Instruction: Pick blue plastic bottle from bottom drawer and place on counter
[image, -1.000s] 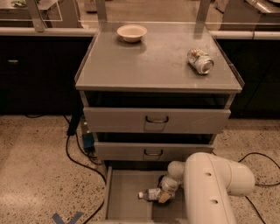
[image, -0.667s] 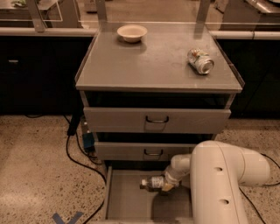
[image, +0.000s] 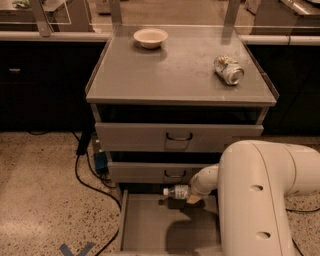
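The two-finger gripper (image: 193, 196) grips the base end of the small clear blue-labelled plastic bottle (image: 178, 191). It holds the bottle level over the wide grey bottom drawer (image: 150, 227), with the white cap (image: 166, 191) pointing to 9 o'clock. The flat grey metal counter (image: 175, 77) lies at 12 o'clock, well apart.

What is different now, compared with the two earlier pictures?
The gripper, holding the blue plastic bottle, has raised it from low in the bottom drawer up to the front of the drawer above. The bowl and the can on the counter stayed in place.
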